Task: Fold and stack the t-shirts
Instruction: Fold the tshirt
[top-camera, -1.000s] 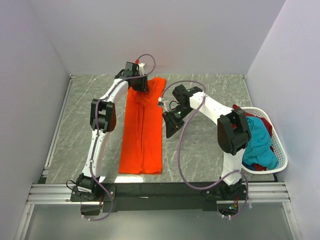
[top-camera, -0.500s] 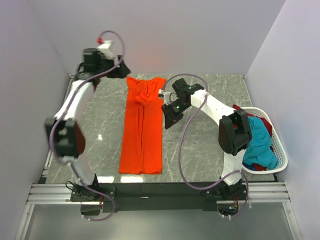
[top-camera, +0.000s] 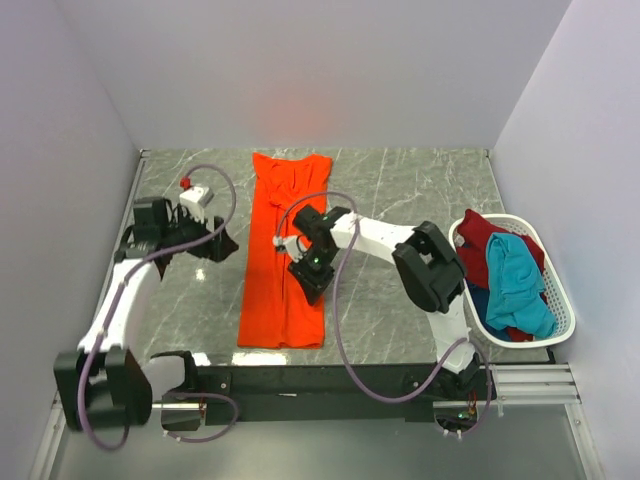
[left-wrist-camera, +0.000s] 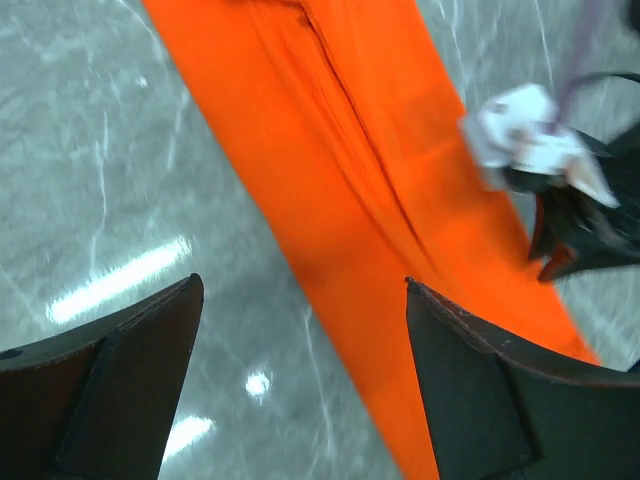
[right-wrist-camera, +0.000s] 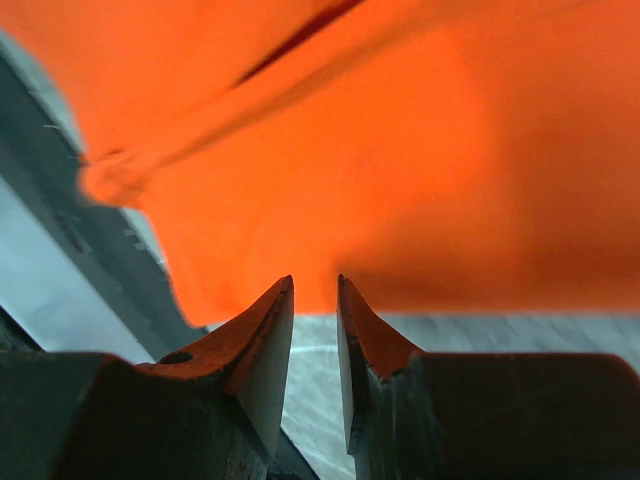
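Note:
The bright orange t-shirt (top-camera: 285, 260) lies on the table as a long narrow strip running from back to front. My left gripper (top-camera: 225, 245) hovers left of the strip, wide open and empty; its view shows the shirt (left-wrist-camera: 380, 200) crossing between the fingers (left-wrist-camera: 130, 380). My right gripper (top-camera: 310, 275) is low at the strip's right edge, its jaws a narrow gap apart with nothing between them (right-wrist-camera: 314, 280); the orange cloth (right-wrist-camera: 400, 150) lies just beyond the tips. The teal (top-camera: 515, 285), dark red (top-camera: 490, 232) and blue (top-camera: 481, 301) t-shirts lie heaped in the basket.
A white plastic basket (top-camera: 566, 318) stands at the right edge of the table. The grey marble table (top-camera: 400, 190) is walled on three sides. A black rail (top-camera: 320, 380) runs along the front edge by the arm bases.
My left arm has swung from the shirt's far end out to the left and nearer, gripper now open beside the strip. My right gripper has moved left and nearer onto the strip's right edge.

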